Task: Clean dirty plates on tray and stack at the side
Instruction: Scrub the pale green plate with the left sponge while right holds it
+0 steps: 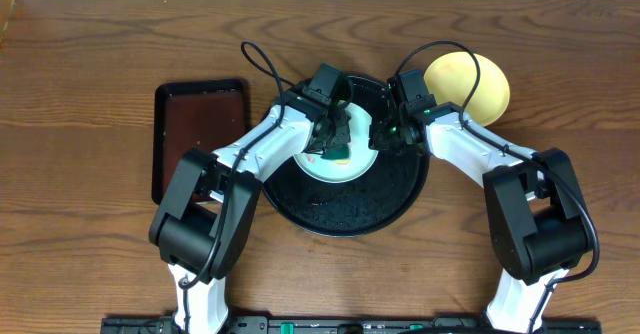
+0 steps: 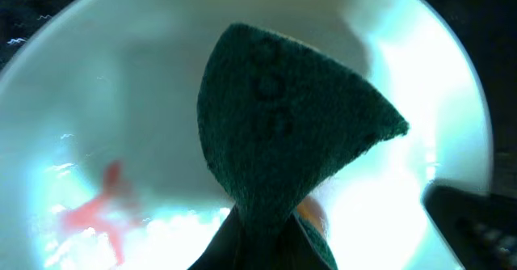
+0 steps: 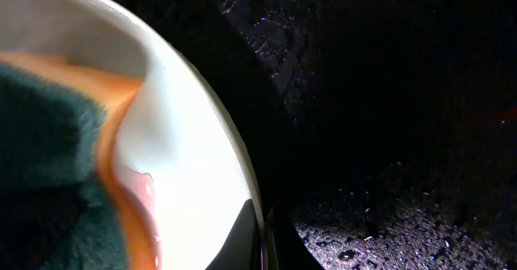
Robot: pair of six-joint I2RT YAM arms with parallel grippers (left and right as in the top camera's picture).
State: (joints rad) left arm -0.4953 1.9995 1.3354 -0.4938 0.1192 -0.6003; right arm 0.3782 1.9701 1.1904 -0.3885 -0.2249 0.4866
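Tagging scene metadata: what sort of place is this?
Probably a lab tabletop staged for dishwashing, not a kitchen: a wooden table, a black tray holding a pale plate, and a green sponge over it. No sink or tap in view.

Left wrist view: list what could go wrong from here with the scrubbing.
1. The red smear lies beside the sponge, not under it; strokes by the left gripper could miss it.
2. The right gripper seems to pinch only the rim of the plate; on the wet-looking tray it might slip or tip.
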